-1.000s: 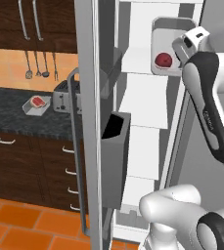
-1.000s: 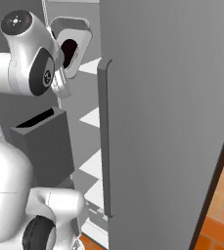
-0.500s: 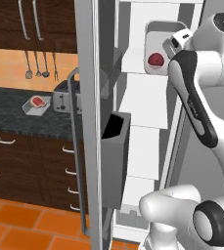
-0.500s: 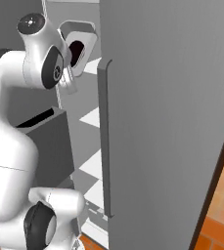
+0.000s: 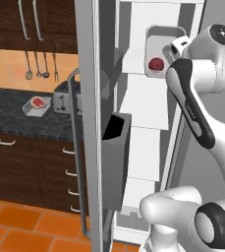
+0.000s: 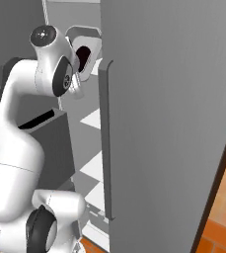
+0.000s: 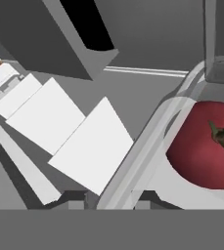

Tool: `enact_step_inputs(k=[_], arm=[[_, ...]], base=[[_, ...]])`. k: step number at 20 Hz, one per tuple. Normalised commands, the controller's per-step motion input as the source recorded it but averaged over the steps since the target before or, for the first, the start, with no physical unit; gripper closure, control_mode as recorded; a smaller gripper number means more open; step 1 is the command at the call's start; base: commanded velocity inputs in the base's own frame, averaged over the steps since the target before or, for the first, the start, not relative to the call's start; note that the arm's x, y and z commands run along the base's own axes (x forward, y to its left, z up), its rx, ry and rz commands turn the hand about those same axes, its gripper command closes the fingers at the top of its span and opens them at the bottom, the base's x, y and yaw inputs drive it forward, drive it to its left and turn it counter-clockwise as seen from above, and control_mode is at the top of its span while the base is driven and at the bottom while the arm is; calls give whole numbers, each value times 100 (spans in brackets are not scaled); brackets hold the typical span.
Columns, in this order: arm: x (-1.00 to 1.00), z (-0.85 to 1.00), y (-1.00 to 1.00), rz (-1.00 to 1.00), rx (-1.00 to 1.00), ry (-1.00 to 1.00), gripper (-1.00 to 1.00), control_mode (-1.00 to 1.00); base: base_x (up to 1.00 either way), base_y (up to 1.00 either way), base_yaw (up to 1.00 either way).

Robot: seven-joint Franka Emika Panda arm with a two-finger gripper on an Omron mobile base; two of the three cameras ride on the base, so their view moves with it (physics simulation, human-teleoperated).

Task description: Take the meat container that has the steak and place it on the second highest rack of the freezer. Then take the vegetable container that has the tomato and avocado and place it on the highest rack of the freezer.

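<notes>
Freezer (image 5: pixel 148 123) open; gripper (image 7: pixel 114 199) clamps tomato (image 7: pixel 206 144) container (image 5: pixel 155 49) rim.

The freezer (image 5: pixel 148 123) stands open, white inside, with flat shelves one over another. Near the top of the left base view, a see-through vegetable container (image 5: pixel 162 54) is up high inside it. The dark-red tomato (image 5: pixel 156 64) sits in it. The steak (image 5: pixel 37 102) lies in a little tray at the left.

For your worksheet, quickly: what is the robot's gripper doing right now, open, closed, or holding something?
Gripper: closed on the rim of the clear vegetable container with the tomato inside, held up inside the freezer.
</notes>
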Motion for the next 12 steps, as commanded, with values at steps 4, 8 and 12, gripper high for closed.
enact_step_inputs(k=[4,8,12], arm=[[43,-26,-3,0,0,0,100,-100],[38,0,-15,0,1,0,100,-100],[68,0,-7,0,0,0,100,-100]], base=[[0,0,0],[0,0,0],[0,0,0]])
